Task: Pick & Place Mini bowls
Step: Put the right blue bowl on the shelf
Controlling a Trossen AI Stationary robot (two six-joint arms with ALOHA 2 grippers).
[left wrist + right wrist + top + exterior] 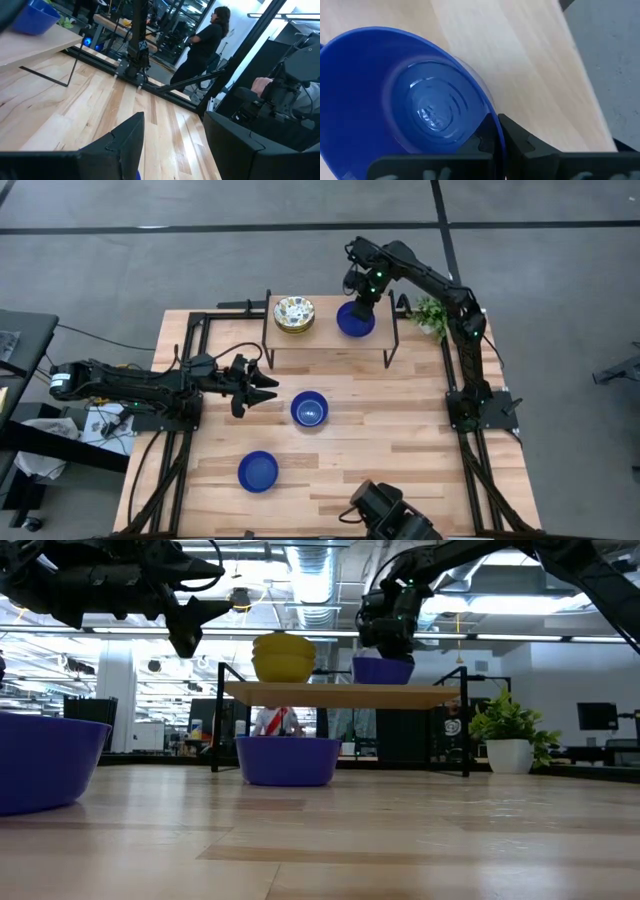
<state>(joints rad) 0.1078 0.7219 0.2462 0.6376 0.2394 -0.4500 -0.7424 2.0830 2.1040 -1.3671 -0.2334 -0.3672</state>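
Note:
A raised wooden shelf (330, 340) stands at the table's far side. On its left part sits a stack of cream patterned mini bowls (294, 314). On its right part is a blue mini bowl (355, 319), and my right gripper (360, 302) is shut on it from above. Two more blue mini bowls rest upright on the tabletop, one at the middle (309, 409) and one nearer the front (258, 471). My left gripper (270, 388) hovers open above the table, left of the middle bowl, with nothing between its fingers. My right gripper pinches the blue bowl's rim (489, 116), on its far side, with one finger inside the bowl and one outside. The fingers point steeply down. The bowl stays upright with its base (383, 681) at the shelf top; whether it rests there, I cannot tell.
A small potted plant (430, 315) stands on the table just right of the shelf. Black frame rails (190, 370) run along the table's sides. A dark camera mount (385, 515) sits at the near edge. A person (205, 45) stands in the room beyond.

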